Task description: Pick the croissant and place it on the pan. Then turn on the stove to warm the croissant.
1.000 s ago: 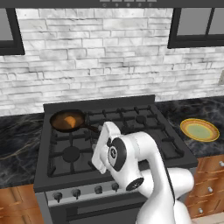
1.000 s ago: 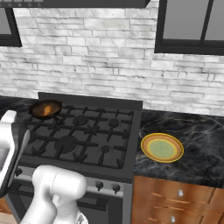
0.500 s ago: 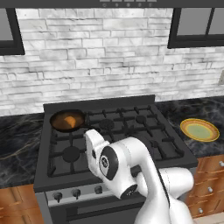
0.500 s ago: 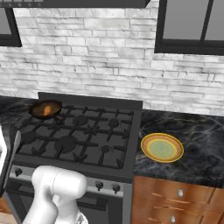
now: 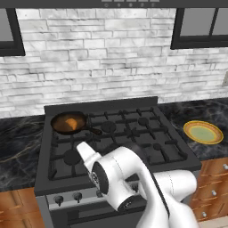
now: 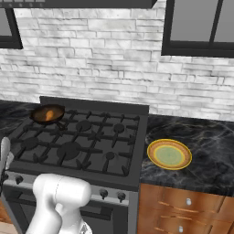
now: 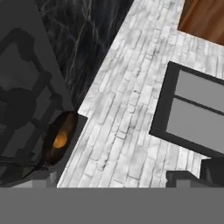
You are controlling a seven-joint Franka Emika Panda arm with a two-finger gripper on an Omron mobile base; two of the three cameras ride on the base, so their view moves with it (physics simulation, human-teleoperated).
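Now, end effector: its two dark tips [image 7: 127, 180] rise at the bottom edge of the hand view, well apart with bare brick wall between them, so it is released and grasps nothing
Arm: in the left base view the white arm [image 5: 120, 178] bends low over the front edge of the stove, its wrist reaching toward the front left burner; in the right base view a white link stands at the lower left before the knob row
Croissant: the croissant [image 5: 70, 123] lies inside the pan, an orange-golden lump on the brownish floor; the right base view shows it likewise [image 6: 48, 114], and the hand view shows it as an orange glow [image 7: 60, 140]
Pan: the pan [image 5: 58, 125] sits on the rear left burner, its short black handle pointing toward the middle of the grates
Stove: the stove [image 5: 133, 133] is wide and dark grey with black iron grates; small dark knobs [image 6: 119, 197] run along its front
Flame: none can be made out under the pan
Counter: black marbled counter [image 6: 210, 155] lies on both sides of the stove
Plate: a yellow plate [image 6: 169, 154] with a greenish centre rests on the counter just right of the stove, well apart from the pan
Wall: white brick wall [image 5: 111, 58] behind, with dark-framed windows [image 6: 201, 27] above
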